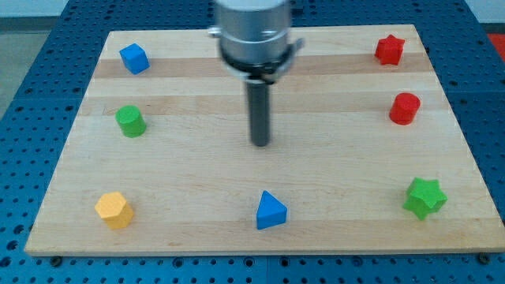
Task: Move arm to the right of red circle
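Since my tip [260, 143] is just a bare rod with no gripper to open, and sits well left of the red circle [404, 108], that light, slidey-looking block needs skirting, not bumping.

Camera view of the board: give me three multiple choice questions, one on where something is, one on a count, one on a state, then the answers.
1. Where is the red circle?
A. the view's right, just below the red star
B. the view's bottom left
C. the view's centre

2. How many green blocks lie on the board?
A. one
B. two
C. three

3. Is my tip touching a block?
A. yes, the blue triangle
B. yes, the red circle
C. no, it stands apart from all

Answers: 1 A, it sits near the right edge under the star. 2 B, the green circle and the green star. 3 C, bare wood surrounds the tip near the centre.
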